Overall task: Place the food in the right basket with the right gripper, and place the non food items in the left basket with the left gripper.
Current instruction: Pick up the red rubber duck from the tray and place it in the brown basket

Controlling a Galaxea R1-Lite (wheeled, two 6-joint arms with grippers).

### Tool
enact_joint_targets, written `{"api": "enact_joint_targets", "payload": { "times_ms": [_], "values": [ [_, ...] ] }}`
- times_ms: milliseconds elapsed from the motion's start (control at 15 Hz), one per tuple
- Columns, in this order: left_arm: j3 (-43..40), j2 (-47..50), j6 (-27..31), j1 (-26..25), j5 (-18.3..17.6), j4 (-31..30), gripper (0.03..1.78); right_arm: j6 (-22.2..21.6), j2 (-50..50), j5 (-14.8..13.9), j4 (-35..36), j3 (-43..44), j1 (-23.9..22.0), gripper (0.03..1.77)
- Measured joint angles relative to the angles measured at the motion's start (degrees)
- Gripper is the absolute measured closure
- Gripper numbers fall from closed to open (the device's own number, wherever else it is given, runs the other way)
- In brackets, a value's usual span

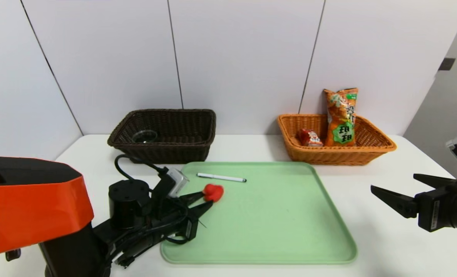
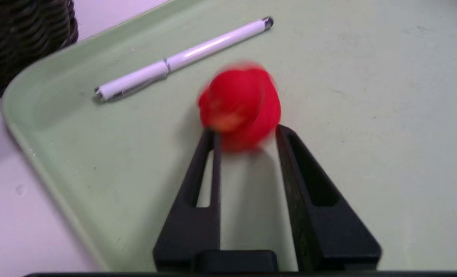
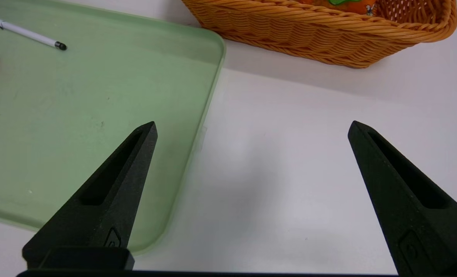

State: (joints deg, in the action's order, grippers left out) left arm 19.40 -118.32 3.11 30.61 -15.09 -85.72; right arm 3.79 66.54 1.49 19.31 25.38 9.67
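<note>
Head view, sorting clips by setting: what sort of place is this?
Likely a lab or test room, not a home: a bare white table against plain panelled walls, with a green tray and two wicker baskets laid out for sorting.

The head camera looks down over the whole table (image 1: 251,148). Both wrist cameras look closely along their fingers, sharing the green tray (image 2: 367,77) and pen (image 3: 24,32).

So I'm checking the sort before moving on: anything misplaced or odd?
Nothing misplaced. Orange snack bag stands leaning in the orange wicker basket; clear glass cup is in the dark brown basket.
</note>
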Motion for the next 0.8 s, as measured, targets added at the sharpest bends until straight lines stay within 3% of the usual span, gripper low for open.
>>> {"api": "enact_joint_targets", "payload": {
  "times_ms": [67, 133, 600, 733, 800],
  "values": [
    [0.1, 1.9, -0.3, 0.0, 0.0, -0.1, 1.73, 0.0, 0.0, 0.0, -0.1, -0.1, 0.0, 0.09],
    [0.1, 4.0, -0.3, -0.1, 0.0, -0.4, 1.77, 0.1, 0.1, 0.0, 0.0, -0.2, 0.0, 0.09],
    [1.8, 14.9, -0.1, -0.3, 0.2, 1.0, 1.77, 0.4, 0.0, 0.0, 0.0, -0.9, 0.1, 0.09],
    [2.3, 15.5, 0.2, 0.0, 2.6, 3.6, 1.77, 0.5, -0.1, -0.1, 0.0, -0.9, 0.1, 0.09],
    [2.8, 15.7, 0.3, 0.4, 4.5, 4.6, 1.57, 0.6, -0.3, 0.0, 0.0, -0.9, 0.1, 0.09]
  ]
}}
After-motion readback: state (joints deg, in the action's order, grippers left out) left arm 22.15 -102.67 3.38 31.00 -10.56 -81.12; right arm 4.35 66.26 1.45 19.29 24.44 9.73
